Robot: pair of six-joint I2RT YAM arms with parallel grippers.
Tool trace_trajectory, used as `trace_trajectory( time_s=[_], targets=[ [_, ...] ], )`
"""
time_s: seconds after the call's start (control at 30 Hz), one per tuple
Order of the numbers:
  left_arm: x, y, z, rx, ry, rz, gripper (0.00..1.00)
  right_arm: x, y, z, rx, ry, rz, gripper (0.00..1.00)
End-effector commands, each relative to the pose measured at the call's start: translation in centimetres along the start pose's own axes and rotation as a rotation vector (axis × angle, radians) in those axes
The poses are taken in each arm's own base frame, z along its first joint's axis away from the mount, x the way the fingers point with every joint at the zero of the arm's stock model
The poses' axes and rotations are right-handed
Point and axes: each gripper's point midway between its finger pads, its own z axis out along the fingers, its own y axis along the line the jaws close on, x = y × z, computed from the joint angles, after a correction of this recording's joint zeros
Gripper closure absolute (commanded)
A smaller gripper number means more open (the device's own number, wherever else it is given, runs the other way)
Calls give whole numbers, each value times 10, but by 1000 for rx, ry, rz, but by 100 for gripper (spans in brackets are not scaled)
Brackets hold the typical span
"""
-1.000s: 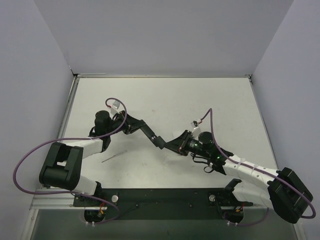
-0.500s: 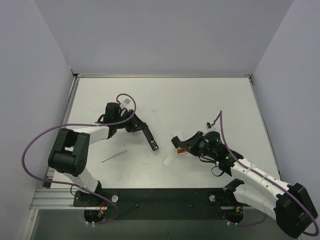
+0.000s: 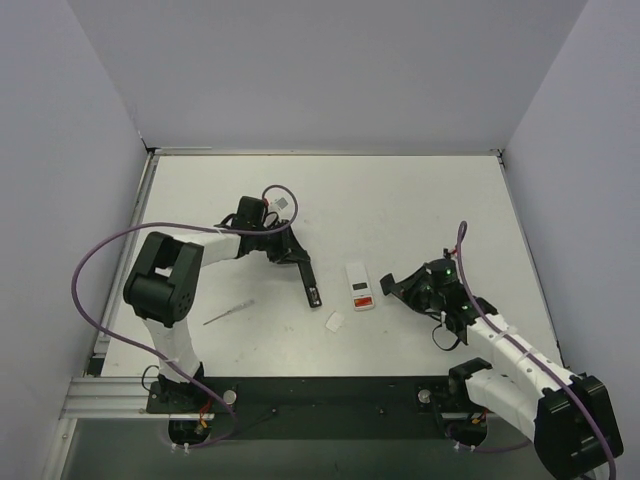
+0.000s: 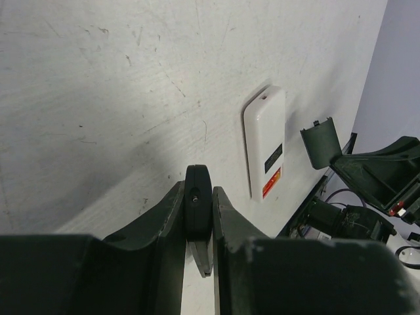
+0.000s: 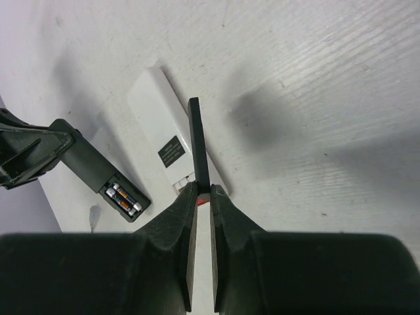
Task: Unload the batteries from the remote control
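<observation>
My left gripper (image 3: 292,256) (image 4: 198,197) is shut on the slim black remote control (image 3: 312,288) (image 4: 197,200), which slants down toward the table. In the right wrist view the remote control (image 5: 88,164) shows its open compartment with two batteries (image 5: 123,199) still seated in it. My right gripper (image 3: 393,285) (image 5: 203,190) is shut on the flat black battery cover (image 5: 195,141) (image 4: 321,141), held on edge just right of the remote and apart from it.
A white remote (image 3: 360,286) (image 4: 266,151) (image 5: 174,147) lies flat between the two grippers. A small white square (image 3: 335,321) lies just in front of it. A thin stick (image 3: 228,312) rests on the table to the left. Walls close in the table on three sides.
The two grippers were together at the middle and have drawn apart. The right one has pulled back to the right with the cover, uncovering the white remote. The left one has turned the black remote.
</observation>
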Motion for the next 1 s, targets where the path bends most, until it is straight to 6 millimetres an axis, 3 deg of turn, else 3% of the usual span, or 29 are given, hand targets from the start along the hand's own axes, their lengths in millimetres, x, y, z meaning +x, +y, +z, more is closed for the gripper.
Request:
trace_trajectory(
  time_s=[0.0, 0.13, 0.37, 0.47, 0.67, 0.8, 0.83, 0.87, 0.97],
  targets=[
    [5, 1, 7, -24, 57, 41, 80, -3, -22, 4, 91, -13, -9, 100],
    [6, 4, 8, -56, 68, 46, 63, -3, -34, 6, 128, -16, 4, 100],
    [-3, 5, 7, -97, 68, 58, 54, 2, -51, 6, 187, -11, 24, 94],
    [-4, 6, 8, -108, 79, 62, 36, 8, -55, 6, 198, 11, 30, 91],
    [-11, -1, 1, -126, 75, 80, 33, 8, -60, -2, 249, 24, 22, 69],
    [-18, -7, -18, -201, 43, 93, 23, 1, -55, -13, 263, 8, 11, 48],
    [-20, -7, -23, -224, 31, 94, 21, -4, -51, -16, 256, -12, 12, 46],
    [-25, -12, -32, -244, 6, 105, 10, -4, -52, -19, 266, -11, 10, 44],
    [-33, -14, -59, -348, -60, 117, 7, -8, -46, -27, 256, -23, 6, 40]
  ],
)
